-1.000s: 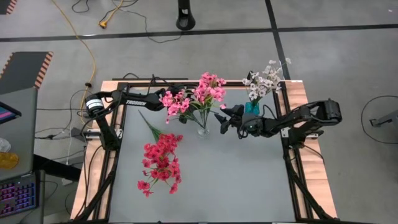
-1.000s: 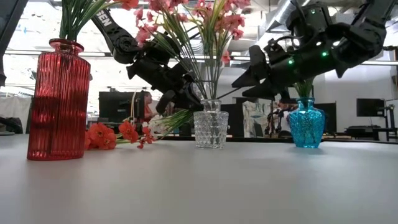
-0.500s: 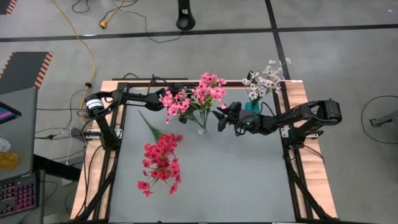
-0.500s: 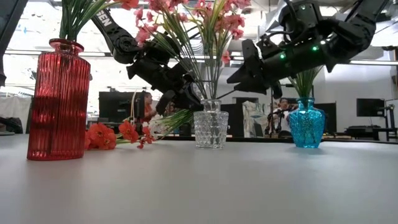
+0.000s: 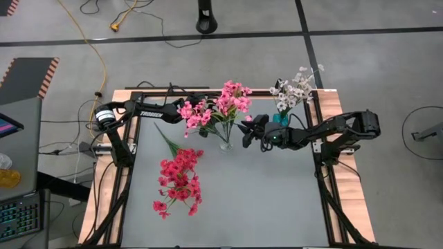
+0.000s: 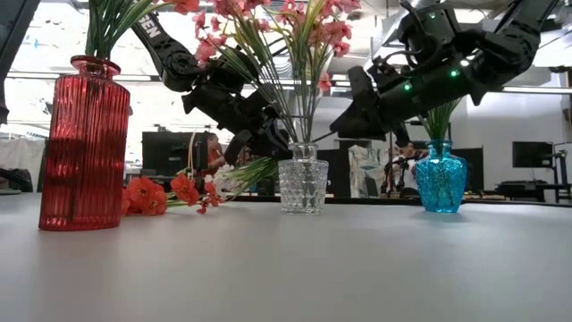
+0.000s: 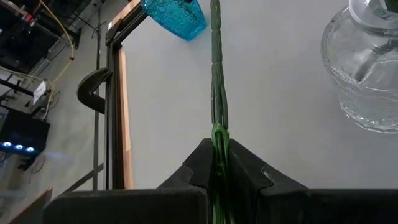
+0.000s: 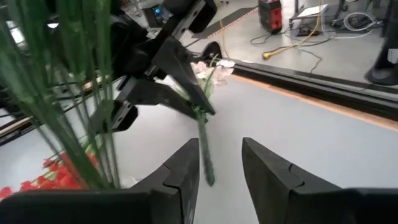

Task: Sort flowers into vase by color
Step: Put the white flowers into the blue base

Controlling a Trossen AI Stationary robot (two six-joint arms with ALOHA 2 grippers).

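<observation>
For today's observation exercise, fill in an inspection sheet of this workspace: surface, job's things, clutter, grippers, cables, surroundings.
Surface: grey table, wooden edges.
Job's things: pink flowers in clear vase; white flowers in blue vase; red vase holds stems; red flowers lying loose.
Clutter: nothing seen.
Grippers: left gripper shut on a green stem; right gripper beside the clear vase, fingers apart around that stem's end.
Cables: yellow cable on floor.
Surroundings: keyboard at left.

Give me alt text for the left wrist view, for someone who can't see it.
The left tool is shut on a thin green flower stem that runs away from the camera over the grey table. A clear glass vase stands to one side, a blue vase farther off.
</observation>
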